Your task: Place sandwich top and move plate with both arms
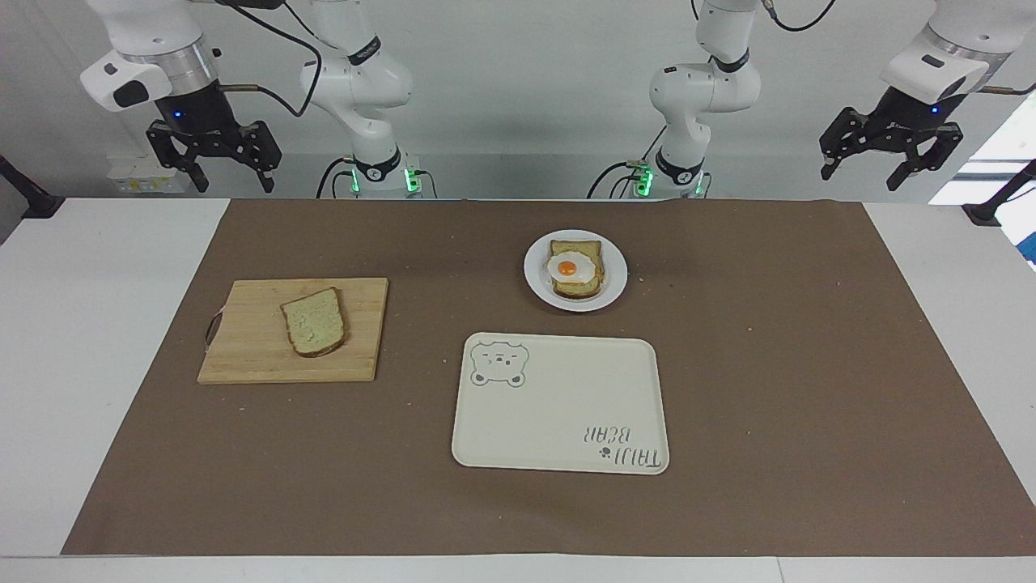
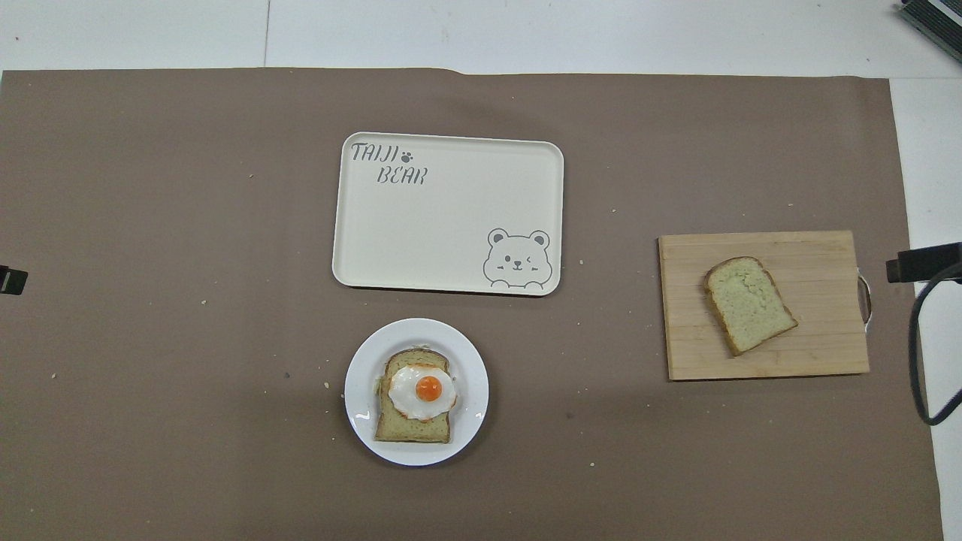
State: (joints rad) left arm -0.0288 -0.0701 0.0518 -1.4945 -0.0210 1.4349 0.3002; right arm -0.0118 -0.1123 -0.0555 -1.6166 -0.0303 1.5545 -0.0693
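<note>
- Two end effectors, right end effector [image 1: 214,168] and left end effector [image 1: 890,160], are hanging spread, waiting above the surface's ends.
- Sandwich top [image 1: 315,321] is lying on the cutting board [image 1: 243,356], unplaced; egg toast [image 1: 576,268] is waiting on the plate [image 1: 536,275].

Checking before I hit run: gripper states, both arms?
Left gripper: open, holding nothing, raised at the left arm's end of the table.
Right gripper: open, holding nothing, raised at the right arm's end of the table.

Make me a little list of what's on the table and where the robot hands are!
bread: brown-crusted pale speckled bread slice lying on the wooden cutting board
plate: small round white plate holding egg-topped toast
tray: cream rectangular bear-print tray, nothing on it
left gripper: raised, open, waiting
right gripper: raised, open, waiting
</note>
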